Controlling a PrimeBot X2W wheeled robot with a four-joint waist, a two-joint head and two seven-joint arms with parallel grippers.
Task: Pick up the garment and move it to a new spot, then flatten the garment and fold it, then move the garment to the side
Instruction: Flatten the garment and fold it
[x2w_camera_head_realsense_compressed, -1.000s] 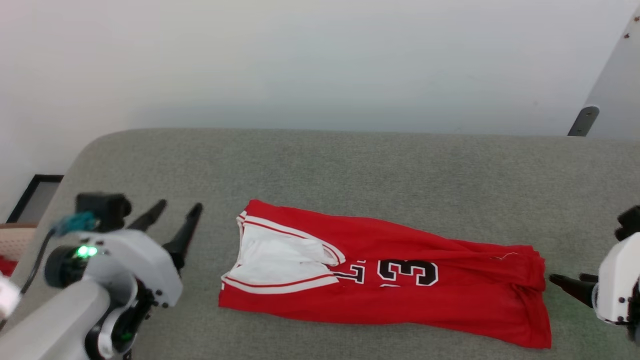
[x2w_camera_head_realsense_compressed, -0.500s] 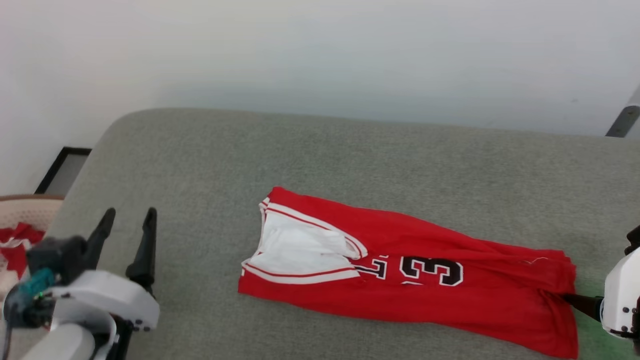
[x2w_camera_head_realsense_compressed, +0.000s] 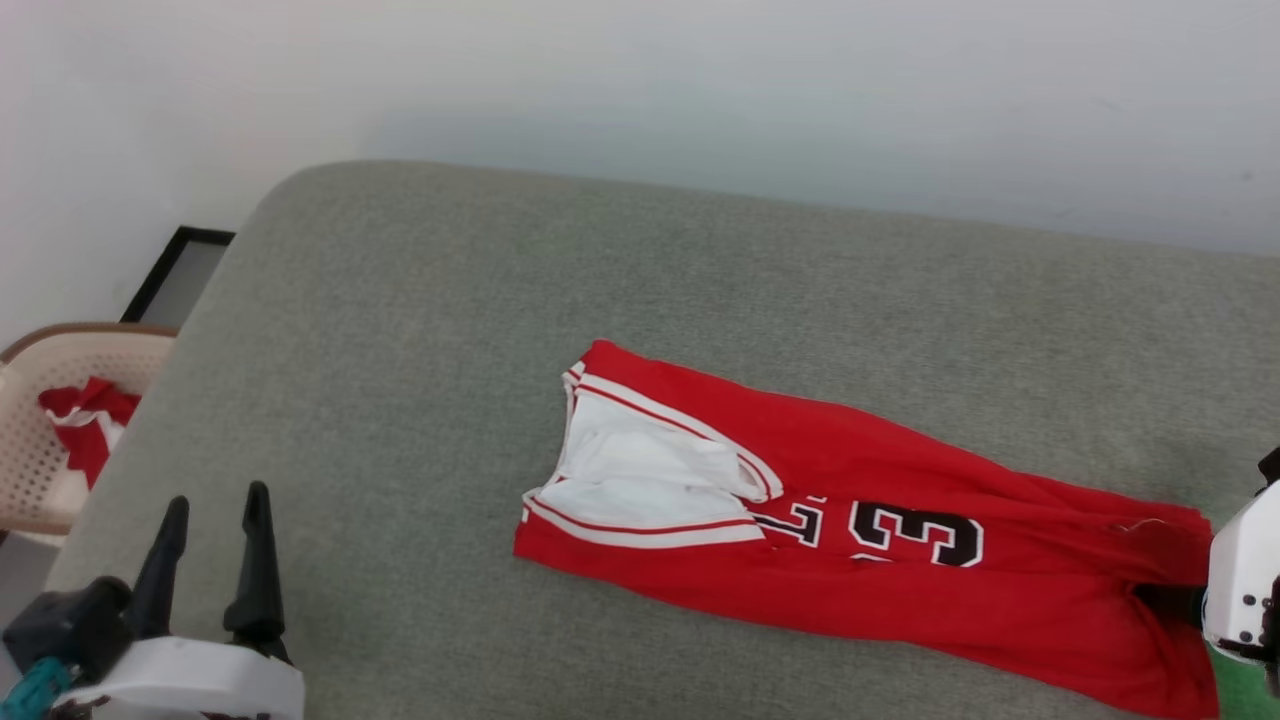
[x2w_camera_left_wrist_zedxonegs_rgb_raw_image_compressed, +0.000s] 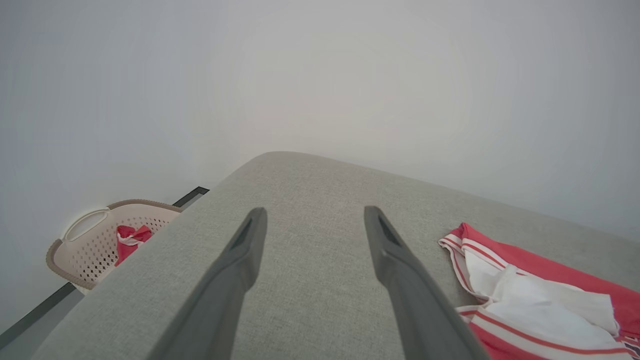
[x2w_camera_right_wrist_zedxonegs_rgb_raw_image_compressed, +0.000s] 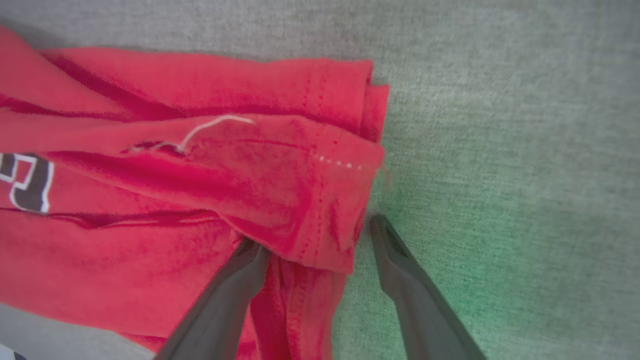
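The garment (x2w_camera_head_realsense_compressed: 900, 600) lies folded into a long red strip on the grey padded surface (x2w_camera_head_realsense_compressed: 400, 400). Its white sleeve sits at the left end and black numerals in the middle. My right gripper (x2w_camera_head_realsense_compressed: 1165, 600) reaches in from the right edge at the garment's hem. In the right wrist view the garment (x2w_camera_right_wrist_zedxonegs_rgb_raw_image_compressed: 200, 190) has its hem fold between the open fingers of the right gripper (x2w_camera_right_wrist_zedxonegs_rgb_raw_image_compressed: 316, 234), with the left fingertip tucked at the cloth. My left gripper (x2w_camera_head_realsense_compressed: 213, 505) stands open at the lower left, well clear of the sleeve end. The left gripper (x2w_camera_left_wrist_zedxonegs_rgb_raw_image_compressed: 315, 212) holds nothing, with the garment (x2w_camera_left_wrist_zedxonegs_rgb_raw_image_compressed: 540, 310) off to its right.
A beige perforated basket (x2w_camera_head_realsense_compressed: 40, 470) with a small red-white cloth bundle (x2w_camera_head_realsense_compressed: 85, 420) stands on the floor left of the surface, also seen as the basket (x2w_camera_left_wrist_zedxonegs_rgb_raw_image_compressed: 85, 250). A black-framed panel (x2w_camera_head_realsense_compressed: 180, 275) lies by the wall. The surface's rounded corner is at the upper left.
The camera has turned, shifting the whole picture right and up. My left gripper has drawn back toward the lower left. My right fingers have gone from the hem's edge to around the hem.
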